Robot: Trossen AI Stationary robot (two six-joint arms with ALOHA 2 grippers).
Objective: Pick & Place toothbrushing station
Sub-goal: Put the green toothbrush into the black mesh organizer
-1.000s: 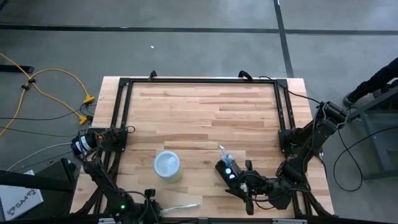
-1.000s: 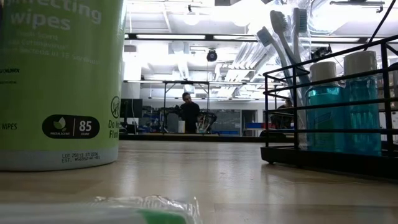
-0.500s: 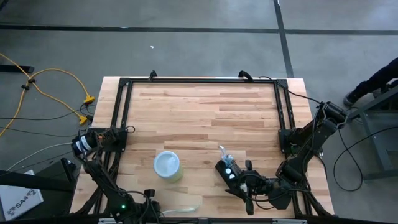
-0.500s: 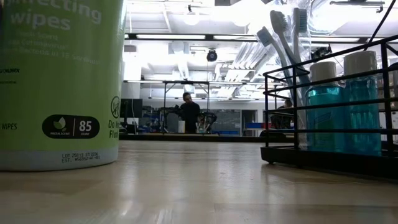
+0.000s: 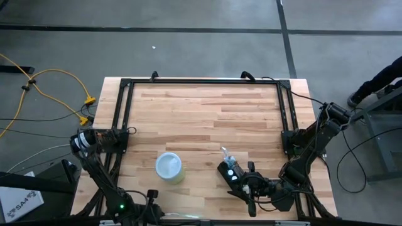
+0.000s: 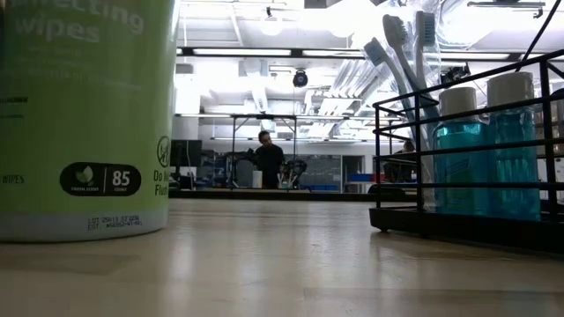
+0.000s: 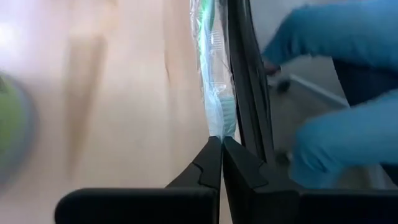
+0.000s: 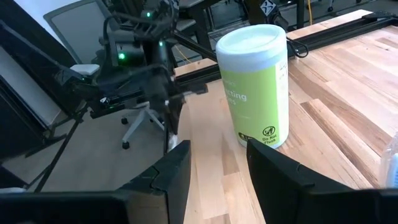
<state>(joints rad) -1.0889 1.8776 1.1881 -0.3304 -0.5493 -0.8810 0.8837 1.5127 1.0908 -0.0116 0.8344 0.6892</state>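
The toothbrushing station [image 5: 230,171] is a black wire rack with blue bottles and toothbrushes [image 6: 476,158], standing on the table right of the middle, toward the near edge. My right gripper [image 5: 249,190] is beside it, open [image 8: 217,177] and with nothing between its fingers. My left gripper [image 5: 152,215] is at the table's near edge, shut [image 7: 222,144] on a clear-wrapped toothbrush [image 7: 214,74]. The wrapped toothbrush runs away from the fingers along the black frame rail [image 7: 249,93]. My left gripper pinches the near end of the wrapped toothbrush [image 7: 221,129] between its two fingertips. The fingers lie along its length. Whether the toothbrush rests on the table or is lifted, I cannot tell.
A green wipes canister with a white lid [image 5: 169,167] stands left of the station. A black frame [image 5: 201,81] runs around the table. Blurred blue shapes [image 7: 336,81] show beyond the near edge. A person [image 6: 267,158] stands far off in the room.
The wrapped toothbrush lay on the table by the near edge and showed at the bottom of the low view. It has since gone toward the near edge, out of the low view.
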